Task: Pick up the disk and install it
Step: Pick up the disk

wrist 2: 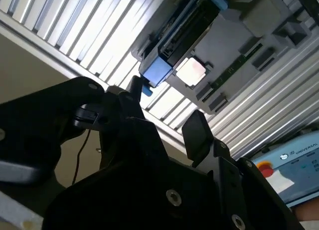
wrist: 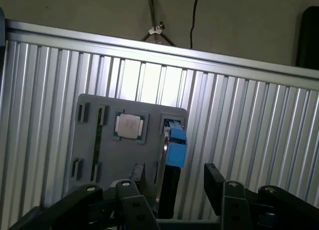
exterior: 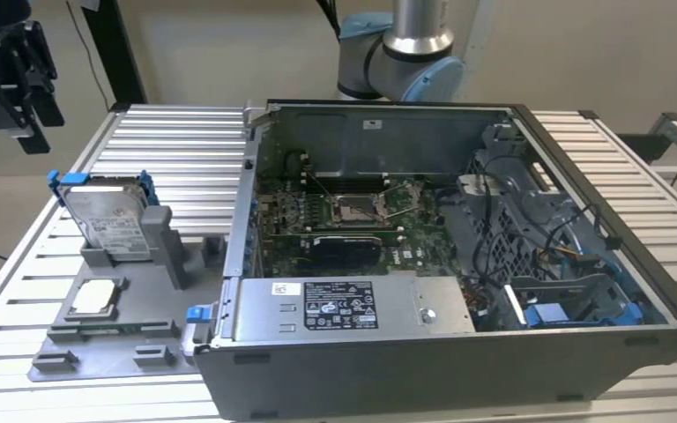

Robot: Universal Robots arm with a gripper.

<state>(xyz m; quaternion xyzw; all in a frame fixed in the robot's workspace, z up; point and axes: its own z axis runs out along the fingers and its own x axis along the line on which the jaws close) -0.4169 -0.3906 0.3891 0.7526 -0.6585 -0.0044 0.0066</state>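
**Gripper open, high above the parked disk**

The gripper (exterior: 33,119) hangs in the air over the worktop's (exterior: 174,141) edge at the exterior view's left. Its fingers (wrist: 214,185) are spread wide and hold nothing. In both wrist views the gap between them frames the disk (wrist: 174,147) well below.

The disk (exterior: 109,220) stands on edge in its blue frame. It is slotted upright in a grey fixture (exterior: 138,344) at the worktop's near corner on the exterior view's left. A small square chip (exterior: 94,298) lies flat in the same fixture, just beside the disk. The open computer case (exterior: 433,370) fills the middle of the worktop, touching the fixture's side.
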